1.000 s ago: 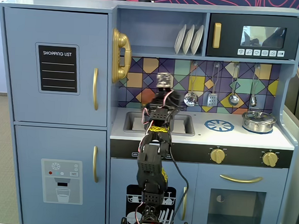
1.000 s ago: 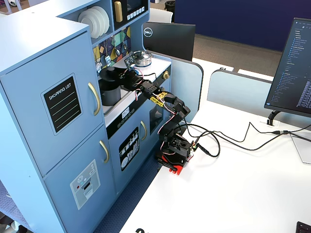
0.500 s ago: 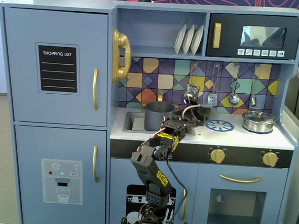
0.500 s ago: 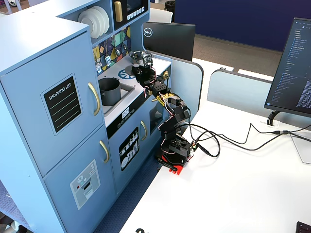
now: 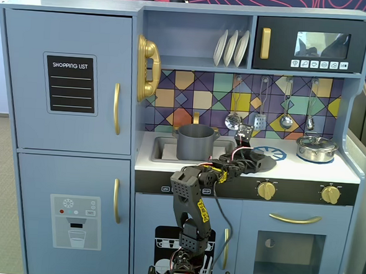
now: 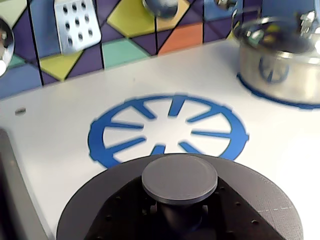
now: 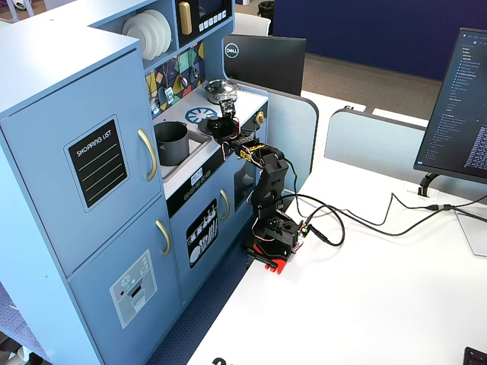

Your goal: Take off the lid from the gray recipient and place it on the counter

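Note:
The gray recipient point(image 5: 195, 142) stands open without a lid in the sink left of the burner; it also shows in a fixed view point(image 7: 171, 142). The dark gray lid point(image 6: 180, 177) is in my gripper point(image 6: 180, 209), whose black jaws are shut round the stem under its knob. The lid's disc point(image 5: 265, 160) sits low over the white counter point(image 6: 60, 140), at the near edge of the printed blue burner ring point(image 6: 115, 150). I cannot tell whether the disc touches the counter. My gripper also shows in both fixed views point(image 5: 247, 154) point(image 7: 226, 122).
A shiny steel pot point(image 6: 280, 65) with its own lid stands on the counter right of the burner ring point(image 5: 316, 147). Utensils hang on the tiled back wall point(image 5: 258, 120). The sink edge point(image 6: 7, 190) lies left of the lid.

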Robot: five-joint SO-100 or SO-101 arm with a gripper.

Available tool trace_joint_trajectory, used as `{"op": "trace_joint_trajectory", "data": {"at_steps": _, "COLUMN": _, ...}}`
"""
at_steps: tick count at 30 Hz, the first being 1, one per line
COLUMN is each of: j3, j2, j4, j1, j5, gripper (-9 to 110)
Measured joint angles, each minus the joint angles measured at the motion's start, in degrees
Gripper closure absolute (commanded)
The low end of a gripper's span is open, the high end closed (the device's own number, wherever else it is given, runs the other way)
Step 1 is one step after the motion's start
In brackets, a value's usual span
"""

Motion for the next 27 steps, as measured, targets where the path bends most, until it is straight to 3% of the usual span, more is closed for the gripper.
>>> {"op": "trace_joint_trajectory", "data": {"at_steps": 5, "j3": 0.0, "j2": -2.1, "j4": -1.8, "j1": 0.0, "j5": -0.5, "gripper": 101}}
{"op": "trace_joint_trajectory", "data": {"at_steps": 10, "j3": 0.0, "j2": -2.4, "j4": -2.3, "j1": 0.1, "j5": -0.2, "gripper": 77}}
{"op": "trace_joint_trajectory", "data": {"at_steps": 15, "j3": 0.0, "j2": -2.4, "j4": -2.3, "j1": 2.5, "j5": 0.3, "gripper": 67}}
{"op": "trace_joint_trajectory", "data": {"at_steps": 23, "j3": -0.6, "j2": 0.9, "j4": 0.6, "j1": 4.0, "j5": 2.1, "gripper": 73}}
{"op": "trace_joint_trajectory", "data": {"at_steps": 27, "j3": -0.8, "j2": 11.3, "j4": 11.9, "j1": 0.8, "j5": 2.1, "gripper": 87}}
